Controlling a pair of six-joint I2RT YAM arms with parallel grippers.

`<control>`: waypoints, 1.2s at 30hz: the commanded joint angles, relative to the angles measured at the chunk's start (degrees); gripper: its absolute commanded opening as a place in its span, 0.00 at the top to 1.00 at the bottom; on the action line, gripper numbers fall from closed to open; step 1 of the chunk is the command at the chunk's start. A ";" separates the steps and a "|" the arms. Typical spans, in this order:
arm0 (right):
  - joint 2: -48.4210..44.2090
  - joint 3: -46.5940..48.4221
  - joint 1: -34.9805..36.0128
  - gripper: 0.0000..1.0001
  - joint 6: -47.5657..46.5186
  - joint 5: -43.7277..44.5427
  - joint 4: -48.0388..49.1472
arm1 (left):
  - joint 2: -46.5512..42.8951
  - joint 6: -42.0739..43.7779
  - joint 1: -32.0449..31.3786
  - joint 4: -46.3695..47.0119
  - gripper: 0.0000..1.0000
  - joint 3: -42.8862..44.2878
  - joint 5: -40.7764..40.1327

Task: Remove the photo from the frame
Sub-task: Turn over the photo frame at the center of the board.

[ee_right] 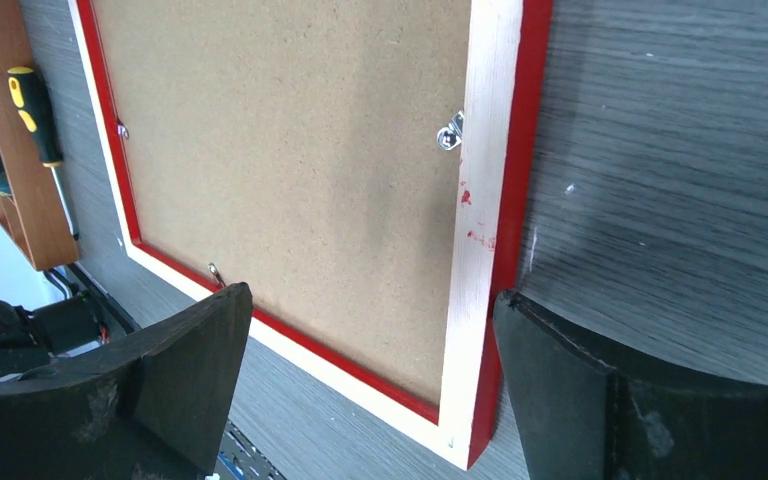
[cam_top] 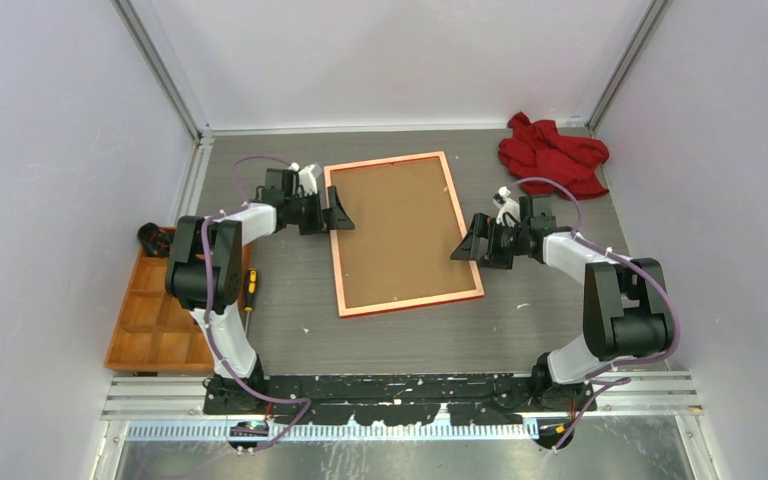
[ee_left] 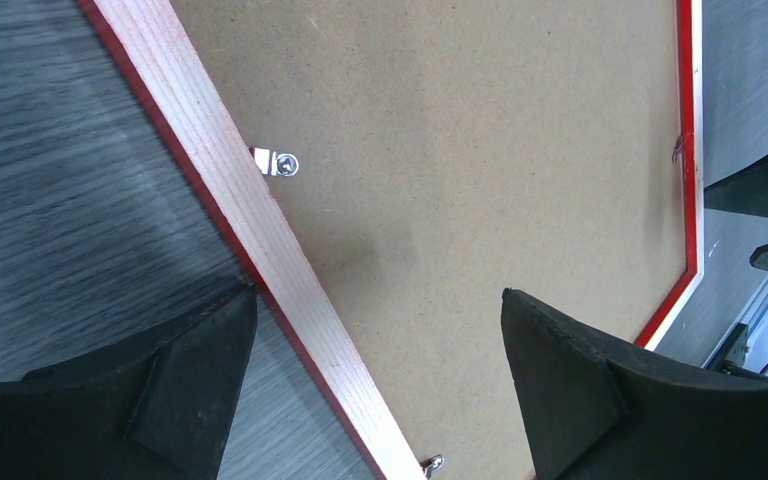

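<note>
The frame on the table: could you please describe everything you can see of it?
The frame is a large thin rectangle, bright red outside with a pale, wood-looking back rim. It lies flat, face down on the grey table, slightly askew, a brown backing board filling it, held by small metal tabs. The open left gripper and open right gripper straddle its long sides, not gripping it.

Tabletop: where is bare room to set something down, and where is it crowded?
Free: the strip between the frame and the arm bases; the far strip behind the frame, left of the red cloth. Crowded: the frame's long sides, where the open left gripper and right gripper sit, and the left edge with the wooden tray.
</note>
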 commanded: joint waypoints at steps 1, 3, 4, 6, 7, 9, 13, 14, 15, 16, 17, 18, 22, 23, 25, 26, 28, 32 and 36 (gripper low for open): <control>-0.19 2.29 0.03 0.06 0.44 0.08 2.34 | -1.33 0.70 0.60 -2.95 0.06 0.58 -1.23; -0.23 2.32 0.04 0.06 0.30 0.22 2.32 | -1.29 0.78 0.54 -3.03 0.06 0.82 -1.23; -0.26 2.32 0.02 0.06 0.18 0.37 2.34 | -1.37 0.79 0.57 -3.07 0.06 0.96 -1.30; -0.62 2.33 0.01 0.05 -0.04 0.66 2.19 | -1.46 1.03 0.60 -3.11 0.06 1.26 -1.45; -0.81 2.38 0.02 0.05 -0.12 0.82 2.16 | -1.46 1.17 0.57 -3.20 0.06 1.38 -1.57; -1.24 2.49 -0.03 0.05 -0.29 0.81 2.08 | -1.26 1.67 0.52 -3.35 0.06 2.09 -2.00; -2.09 2.34 -0.05 0.05 -1.04 1.59 1.83 | 0.14 2.26 0.52 -3.92 0.06 4.76 -3.48; -2.02 2.28 0.01 0.05 -1.21 1.78 1.90 | 0.78 2.33 0.47 -4.24 0.06 5.80 -3.94; -1.91 2.23 -0.05 0.05 -1.22 1.92 1.89 | 1.25 2.29 0.51 -4.35 0.06 6.56 -4.24; -1.72 2.18 -0.10 0.05 -1.16 1.88 1.90 | 1.67 2.10 0.52 -4.44 0.06 7.27 -4.36; -1.46 2.19 -0.03 0.05 -1.02 1.53 1.93 | 2.04 1.86 0.47 -4.45 0.06 7.78 -4.39; -1.22 2.16 0.00 0.06 -0.84 1.03 2.13 | 2.38 1.51 0.47 -4.48 0.06 8.37 -4.42; -1.32 1.98 0.08 0.06 0.08 -2.04 2.95 | 3.20 1.06 -0.06 -4.49 0.06 10.05 -4.72; -1.49 1.67 0.11 0.06 0.43 -3.10 3.56 | 3.39 1.05 -0.28 -4.48 0.06 10.32 -4.74; -1.88 1.34 0.16 0.06 0.84 -4.68 4.07 | 3.73 1.05 -0.65 -4.53 0.06 10.92 -4.76; -2.08 1.25 0.13 0.06 0.95 -5.52 4.28 | 3.91 1.05 -0.89 -4.62 0.06 11.15 -4.75; -2.51 1.07 0.24 0.06 1.32 -7.26 4.86 | 4.28 1.01 -1.42 -4.64 0.06 11.67 -4.61; -2.99 0.79 0.47 0.06 1.58 -8.88 5.27 | 4.99 0.38 -2.08 -4.80 0.06 12.79 -3.36; -3.20 1.53 0.54 0.06 0.49 -7.87 4.06 | 4.06 0.68 -2.14 -5.87 0.05 13.33 -3.30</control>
